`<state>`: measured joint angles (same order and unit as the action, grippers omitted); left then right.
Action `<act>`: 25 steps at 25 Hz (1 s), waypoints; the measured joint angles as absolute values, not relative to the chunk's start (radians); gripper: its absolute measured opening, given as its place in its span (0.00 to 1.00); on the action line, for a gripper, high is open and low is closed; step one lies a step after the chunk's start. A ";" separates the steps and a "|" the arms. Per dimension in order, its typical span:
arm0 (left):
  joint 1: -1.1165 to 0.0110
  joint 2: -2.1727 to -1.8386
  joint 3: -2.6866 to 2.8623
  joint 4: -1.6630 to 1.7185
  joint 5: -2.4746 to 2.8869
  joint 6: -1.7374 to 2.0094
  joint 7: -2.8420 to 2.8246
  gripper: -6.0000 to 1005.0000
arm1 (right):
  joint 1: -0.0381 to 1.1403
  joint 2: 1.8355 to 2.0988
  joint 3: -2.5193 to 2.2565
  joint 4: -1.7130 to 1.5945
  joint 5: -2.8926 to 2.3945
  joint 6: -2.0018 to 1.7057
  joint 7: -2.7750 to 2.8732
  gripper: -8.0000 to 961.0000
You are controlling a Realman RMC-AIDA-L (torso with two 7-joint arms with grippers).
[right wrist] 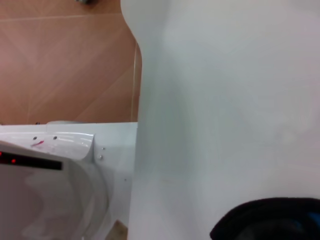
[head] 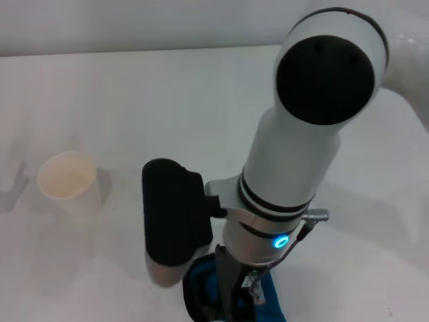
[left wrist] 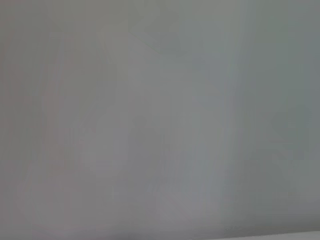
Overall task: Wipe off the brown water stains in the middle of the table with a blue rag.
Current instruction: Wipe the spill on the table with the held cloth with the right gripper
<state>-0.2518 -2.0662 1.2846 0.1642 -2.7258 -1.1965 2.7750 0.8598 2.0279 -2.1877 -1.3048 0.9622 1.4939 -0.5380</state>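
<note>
The blue rag (head: 268,298) lies on the white worktop (head: 167,100) at the near edge of the head view, under the right end effector (head: 231,302), whose fingers press down into it; whether they grip it I cannot tell. A white paper cup (head: 67,180) stands well apart to the left.

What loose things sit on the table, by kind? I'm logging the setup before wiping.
Paper cup: 1
Blue rag, under the right gripper: 1
Total: 2
No brown stains are visible on the table.
</note>
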 joint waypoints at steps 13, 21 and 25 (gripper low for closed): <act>-0.258 -2.066 1.284 0.163 -2.728 -1.190 2.775 0.87 | 0.930 2.028 -2.267 -1.184 1.054 1.520 -0.671 0.07; -0.261 -2.066 1.284 0.163 -2.733 -1.181 2.775 0.87 | 0.983 2.028 -2.248 -1.039 0.966 1.411 -0.635 0.07; -0.260 -2.067 1.283 0.163 -2.734 -1.181 2.775 0.87 | 1.008 2.028 -2.182 -0.924 0.908 1.368 -0.631 0.07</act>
<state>-0.2600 -2.0673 1.2828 0.1625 -2.7338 -1.1811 2.7750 1.0079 2.0279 -2.1825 -0.9236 0.9076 1.3676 -0.6313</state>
